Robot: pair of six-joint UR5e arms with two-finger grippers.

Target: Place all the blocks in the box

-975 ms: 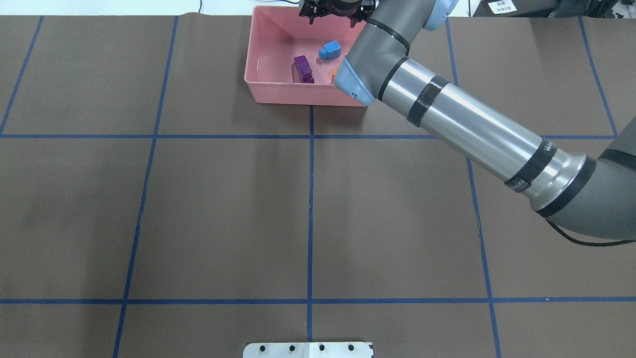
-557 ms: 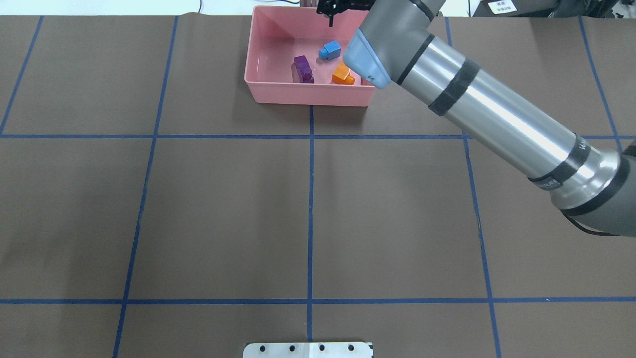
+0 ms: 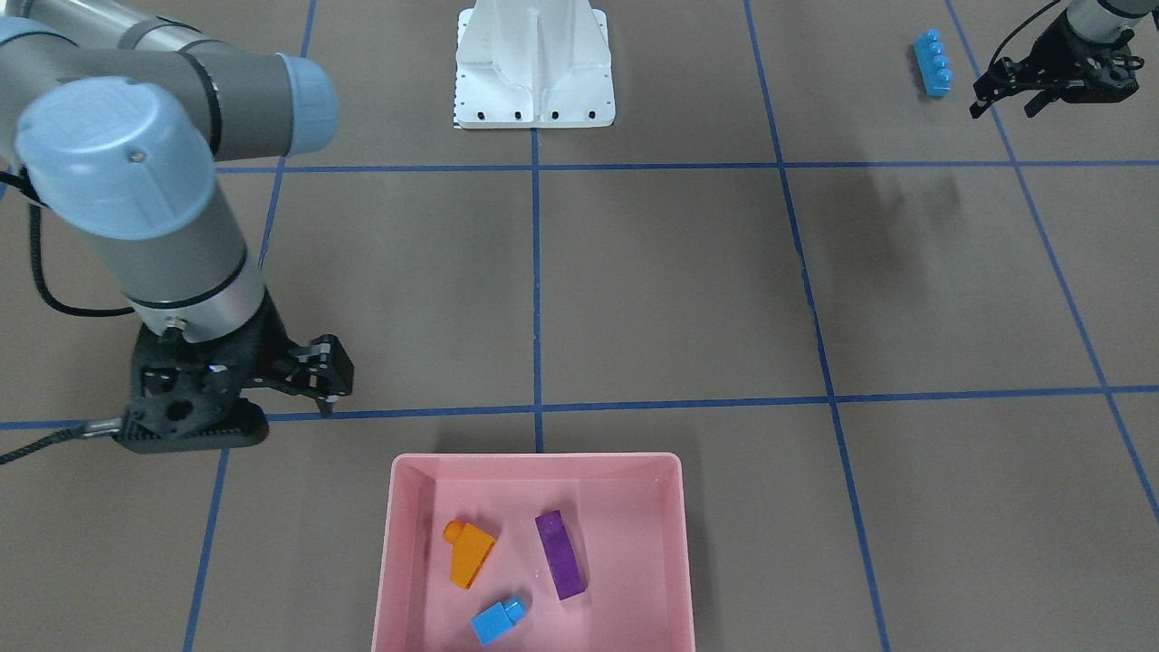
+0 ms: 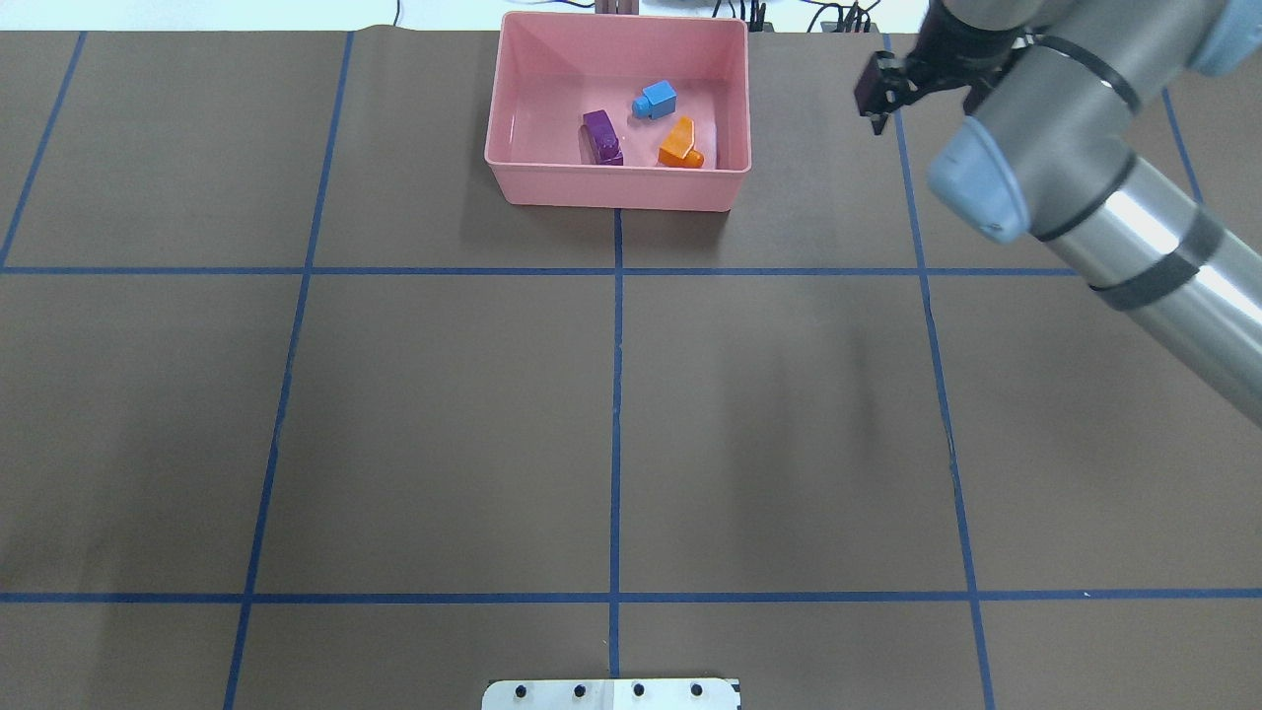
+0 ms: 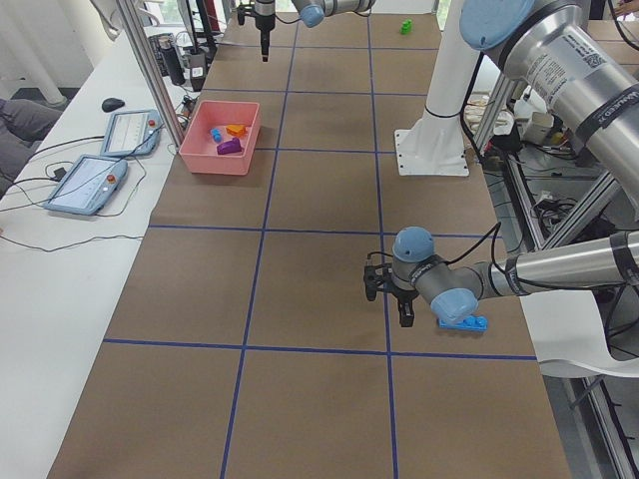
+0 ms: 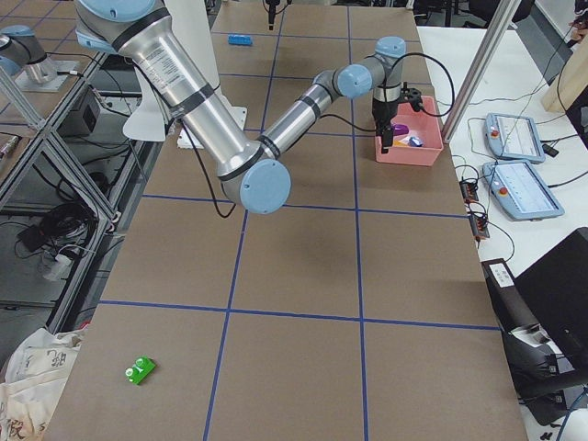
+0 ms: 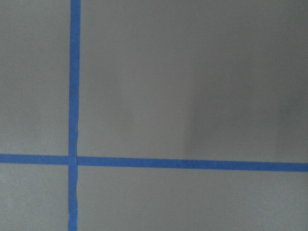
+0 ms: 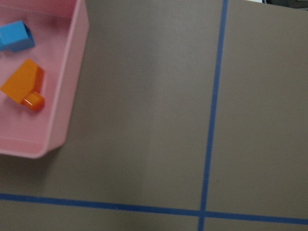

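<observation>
The pink box point(image 4: 513, 177) sits at the far edge of the desk point(image 4: 444, 414) and holds the orange sloped block point(image 4: 678, 144), the long purple block point(image 4: 601, 136) and the small light-blue block point(image 4: 655, 100). The right end effector point(image 4: 877, 99) hangs beside the box, outside its wall; it is spread wide. The left end effector point(image 3: 1005, 109) is spread wide and empty, just beside the long four-stud light-blue block point(image 3: 933, 62) on the desk. The green block point(image 6: 140, 370) lies well apart, near the desk's right end
</observation>
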